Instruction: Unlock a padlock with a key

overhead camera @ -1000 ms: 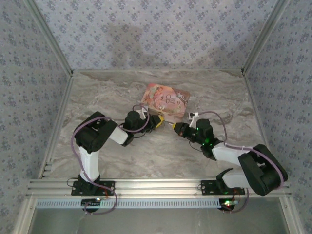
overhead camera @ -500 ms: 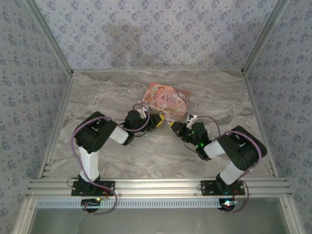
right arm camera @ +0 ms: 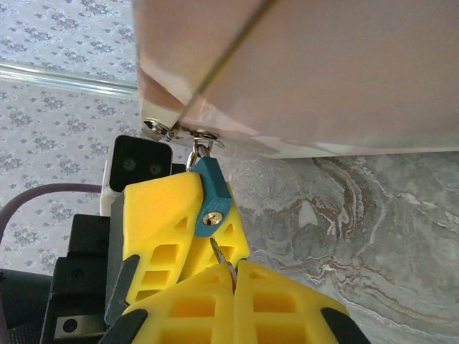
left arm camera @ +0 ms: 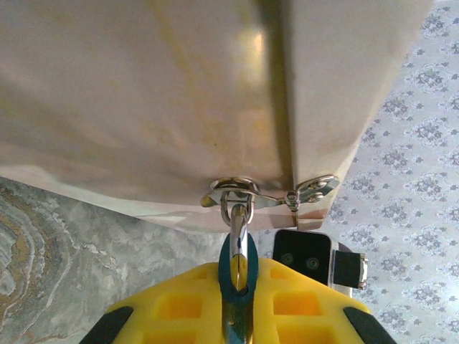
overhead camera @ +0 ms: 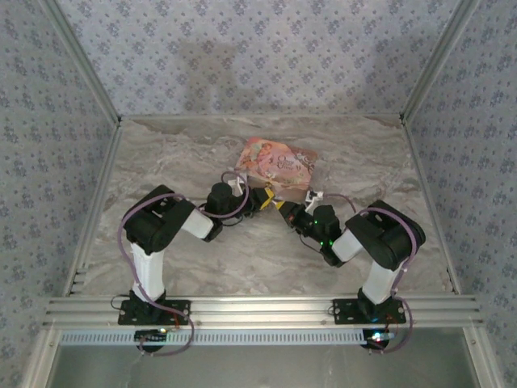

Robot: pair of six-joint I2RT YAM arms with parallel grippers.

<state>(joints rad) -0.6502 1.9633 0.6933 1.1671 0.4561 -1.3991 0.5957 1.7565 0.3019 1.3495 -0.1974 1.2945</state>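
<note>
1. Marbled tabletop [overhead camera: 177, 264] is carrying the whole scene, with floral walls [overhead camera: 258, 56] closing it in; both arms are reaching from the near rail toward its middle.
2. Nearest the rail, the right gripper [right arm camera: 233, 278] is clenching its yellow fingers on the key [right arm camera: 219, 255]; the thin blade is pointing up at the keyhole [right arm camera: 209, 219] and stopping just short of it.
3. Just beyond, the left gripper [left arm camera: 238, 279] is pinching the blue padlock [right arm camera: 210, 190] by its body and steadying it near the table's centre; the shackle is hanging through the hasp [right arm camera: 179, 131] of the pink box [overhead camera: 276, 160] behind.
4. Insertion is looking like the step in hand; the blade is sitting slightly off the keyhole's line, so the right wrist is probably needing a small tilt before a slow, straight push; the left grip is needing to hold firm so the lock is not swinging on the hasp.
5. Against a second ago, the right arm is showing its elbow folded in from the far right and raised, and its gripper is standing closer to the lock; the left arm and the box are sitting about where they were.
</note>
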